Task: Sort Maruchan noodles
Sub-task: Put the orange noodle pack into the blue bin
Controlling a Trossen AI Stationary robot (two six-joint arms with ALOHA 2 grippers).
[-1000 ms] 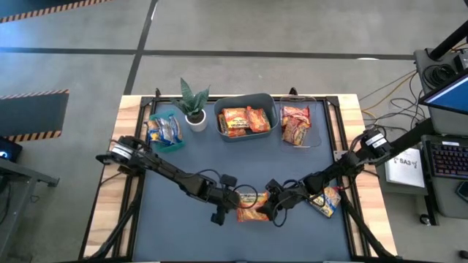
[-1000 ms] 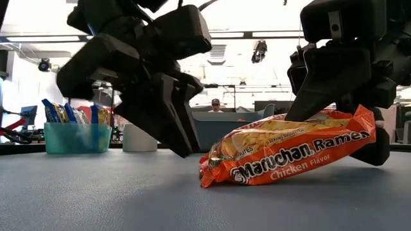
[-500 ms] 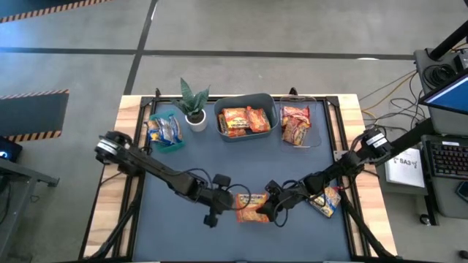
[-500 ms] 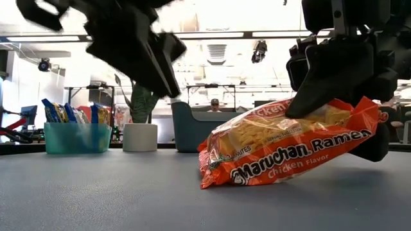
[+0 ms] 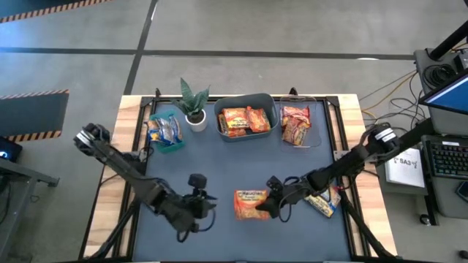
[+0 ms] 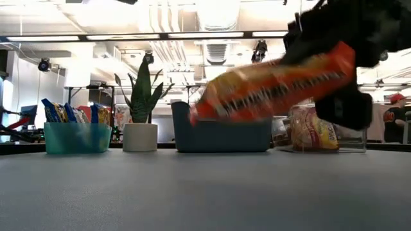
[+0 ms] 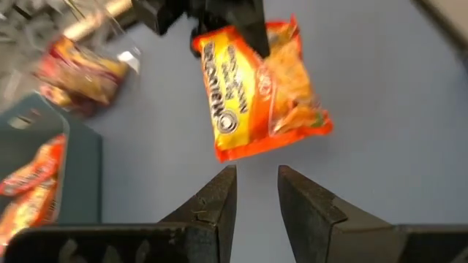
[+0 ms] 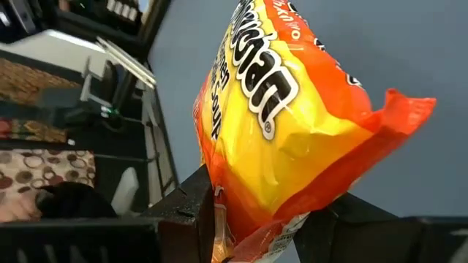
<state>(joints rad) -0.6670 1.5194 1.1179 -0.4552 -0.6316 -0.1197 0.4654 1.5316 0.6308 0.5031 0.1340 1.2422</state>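
- The right end effector (image 5: 269,207) is clamped on an orange Maruchan packet (image 5: 251,204), holding it clear of the surface (image 5: 219,168), toward the near edge and about midway along it.
- In the low view the packet (image 6: 273,80) hangs tilted in the air in front of the grey bin (image 6: 221,133).
- The left end effector (image 5: 205,207) sits near the front edge, left of the packet and apart from it; its fingers (image 7: 212,201) stand slightly parted with nothing between them.
- Another packet (image 5: 324,201) lies by the surface's right edge.
- Along the far edge stand a teal tub (image 5: 165,132), a potted plant (image 5: 193,104), the grey bin (image 5: 246,120) with orange packets, and a clear tray (image 5: 297,124) with red ones.
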